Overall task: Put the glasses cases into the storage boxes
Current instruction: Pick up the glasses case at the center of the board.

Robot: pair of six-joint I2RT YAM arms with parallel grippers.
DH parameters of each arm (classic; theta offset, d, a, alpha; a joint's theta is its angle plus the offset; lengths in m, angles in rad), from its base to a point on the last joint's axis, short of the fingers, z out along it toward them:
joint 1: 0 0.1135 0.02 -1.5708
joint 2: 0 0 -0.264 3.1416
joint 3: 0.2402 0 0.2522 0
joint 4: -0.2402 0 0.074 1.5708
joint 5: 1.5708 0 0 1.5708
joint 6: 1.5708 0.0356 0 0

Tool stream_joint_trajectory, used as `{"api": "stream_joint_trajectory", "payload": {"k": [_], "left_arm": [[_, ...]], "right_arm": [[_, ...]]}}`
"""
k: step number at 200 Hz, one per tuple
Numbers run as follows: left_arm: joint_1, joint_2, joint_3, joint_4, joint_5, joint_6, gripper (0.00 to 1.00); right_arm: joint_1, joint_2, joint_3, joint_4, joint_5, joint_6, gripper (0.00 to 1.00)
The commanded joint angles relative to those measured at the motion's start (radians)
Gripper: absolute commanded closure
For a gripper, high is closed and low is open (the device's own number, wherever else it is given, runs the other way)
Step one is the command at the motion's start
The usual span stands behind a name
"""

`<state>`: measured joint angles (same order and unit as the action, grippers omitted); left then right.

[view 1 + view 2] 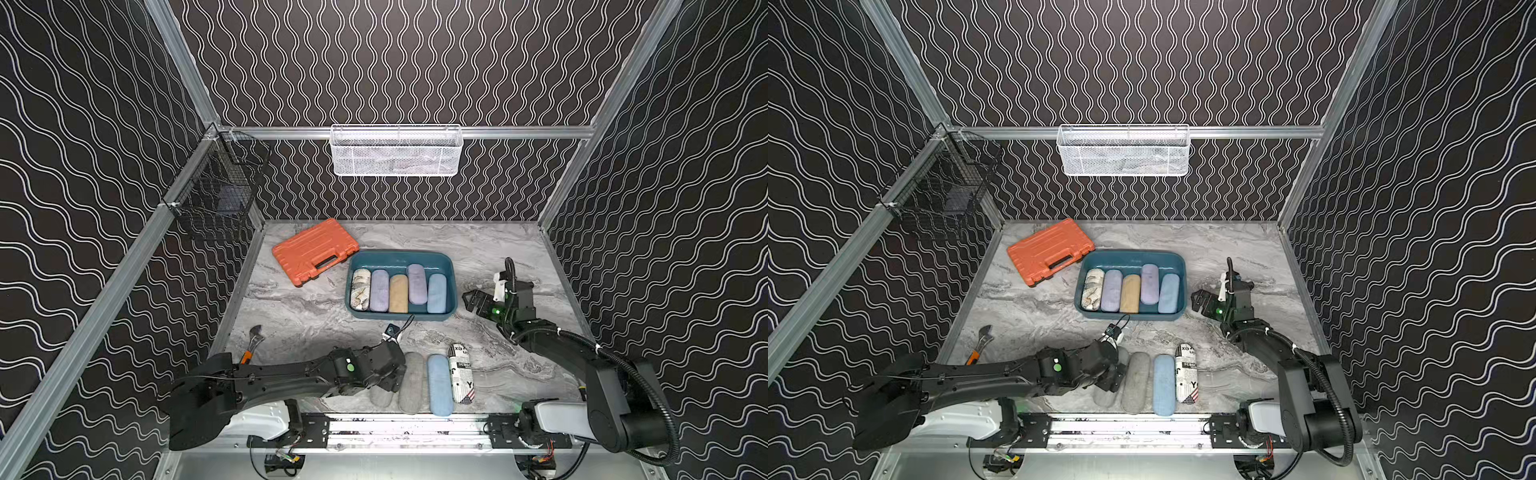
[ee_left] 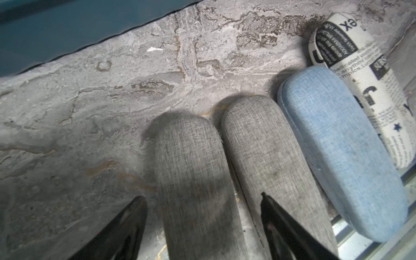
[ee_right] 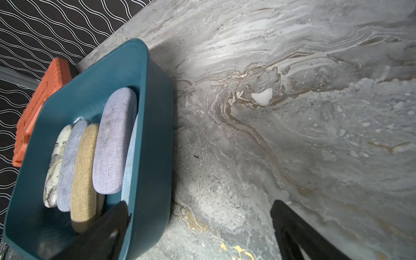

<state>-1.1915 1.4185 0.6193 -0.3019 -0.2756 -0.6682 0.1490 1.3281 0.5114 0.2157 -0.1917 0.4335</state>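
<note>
The dark teal storage box (image 1: 400, 256) sits mid-table and holds five glasses cases side by side: map-printed (image 1: 360, 289), lavender (image 1: 379, 290), tan (image 1: 398, 293), lavender (image 1: 417, 283) and light blue (image 1: 436, 293). Near the front edge lie two grey cases (image 2: 195, 171) (image 1: 411, 382), a light blue one (image 1: 439, 384) and a newspaper-printed one (image 1: 461, 372). My left gripper (image 2: 202, 197) is open and straddles the leftmost grey case, with a gap on each side. My right gripper (image 1: 473, 301) is open and empty beside the box's right wall (image 3: 155, 157).
An orange ribbed tool case (image 1: 316, 251) lies behind and left of the box. A wrench (image 1: 255, 338) lies by the left wall. A white mesh basket (image 1: 396, 149) hangs on the back wall and a black wire basket (image 1: 220, 178) on the left wall.
</note>
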Motion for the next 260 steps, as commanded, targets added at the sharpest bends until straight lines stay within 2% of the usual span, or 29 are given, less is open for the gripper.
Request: {"api": "stream_joint_trajectory", "payload": {"k": [1, 133, 152, 179, 260], "left_arm": [[-0.002, 0.010, -0.006, 0.016, -0.010, -0.029, 0.17], [-0.031, 0.118, -0.003, 0.053, 0.013, -0.044, 0.21], [-0.037, 0.129, 0.011, 0.033, 0.001, -0.047, 0.29], [-0.045, 0.122, 0.032, -0.007, -0.024, -0.046, 0.47], [-0.039, 0.012, 0.211, -0.246, -0.133, 0.022, 0.49]], "right_arm": [[0.000, -0.002, -0.004, 0.025, -0.009, 0.013, 0.00], [0.000, 0.001, -0.004, 0.027, -0.010, 0.014, 0.00], [0.000, 0.002, -0.005, 0.027, -0.009, 0.013, 0.00], [0.000, 0.000, -0.005, 0.027, -0.008, 0.013, 0.00], [0.000, 0.000, -0.005, 0.028, -0.009, 0.014, 0.00]]}}
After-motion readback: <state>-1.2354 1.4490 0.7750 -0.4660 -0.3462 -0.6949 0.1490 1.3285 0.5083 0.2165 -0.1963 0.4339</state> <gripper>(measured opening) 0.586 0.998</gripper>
